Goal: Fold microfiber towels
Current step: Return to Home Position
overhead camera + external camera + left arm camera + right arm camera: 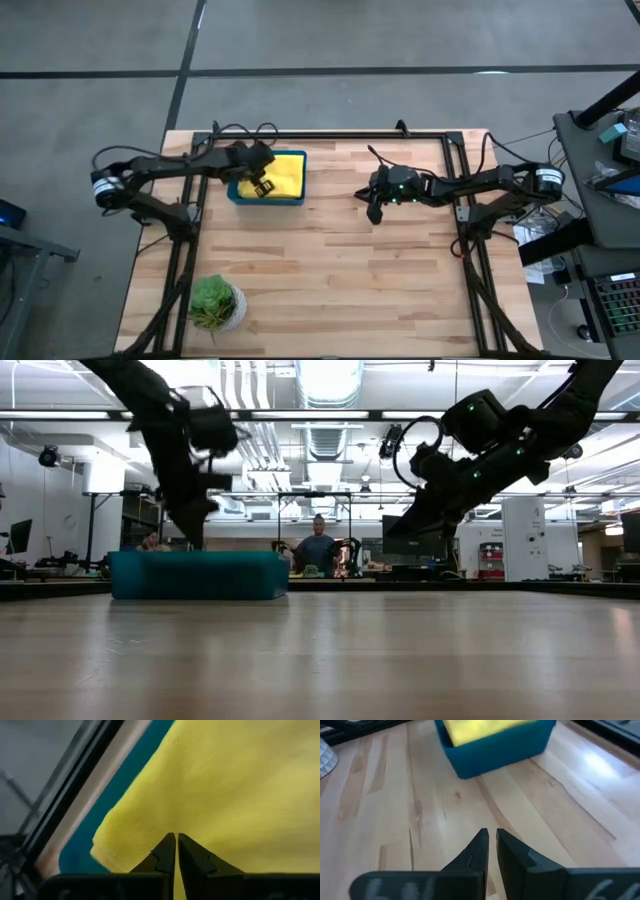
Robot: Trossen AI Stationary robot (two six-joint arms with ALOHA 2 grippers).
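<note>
You have one yellow towel (288,170) on show, lying in the teal tray (265,199) at the back left of the surface (340,270). It covers most of the tray's inside. Close up, the cloth (240,785) is bright yellow with a fine ribbed weave, and it looks flat and smooth. One soft, rounded corner shows, with a strip of the teal tray floor beside it.

Your left arm (170,167) reaches in from the left edge, with its wrist over the near part of the tray. The left jaws point down at the towel. They are closed to a thin slit and hold nothing. You cannot tell whether their tips touch the cloth.

Your right arm (470,183) stretches from the right edge toward the middle, with its wrist bent downward. The right jaws hang above bare wood, well apart from the tray. They too are closed to a narrow slit and hold nothing. The low view shows them clear of the surface.
</note>
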